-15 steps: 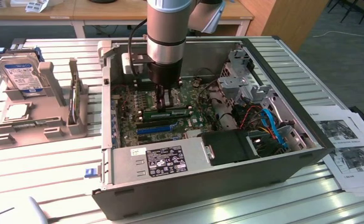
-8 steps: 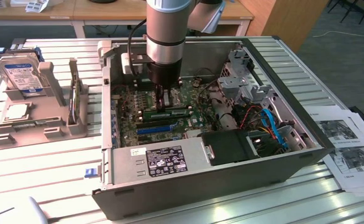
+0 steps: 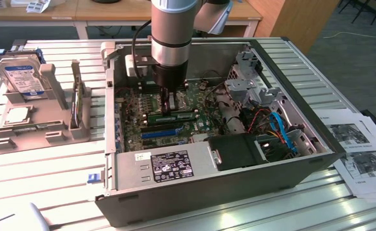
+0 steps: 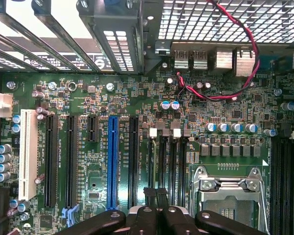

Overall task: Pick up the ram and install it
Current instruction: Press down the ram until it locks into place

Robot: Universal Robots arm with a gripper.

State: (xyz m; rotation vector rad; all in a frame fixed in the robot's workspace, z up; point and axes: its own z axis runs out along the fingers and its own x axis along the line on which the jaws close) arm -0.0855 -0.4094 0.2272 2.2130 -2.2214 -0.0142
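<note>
Since the gripper [image 4: 156, 196] has its fingers pressed together with no gap between them, note that you have no sideways hold on anything.

- In the exterior view the tip sits at the top edge of the ram [image 3: 175, 117]. The ram lies along the motherboard [image 3: 168, 125] inside the case [image 3: 316, 144], apparently in its slot. You cannot tell whether it is fully seated, or whether the tip is touching it.
- Risk 1: if you push down off-centre, one end could seat while the other rides up. The stick would then tilt or skid out from under the narrow tip.
- Risk 2: the white latches [image 4: 153, 132] at the ends of the memory slots [image 4: 172, 166] may not be locked. A half-latched stick could pop loose.
- Risk 3: the blue slot [image 4: 112, 161] and the CPU socket [image 4: 228, 188] flank the working area. A sideways slip would put the fingers onto either.
- Risk 4: further out, a red wire [image 4: 220, 95] loops over the board near the rear ports. A wide swing of the arm could snag it.
- The hard drive [image 3: 24, 79] stands in its holder well apart, outside the case. No concern there.
</note>
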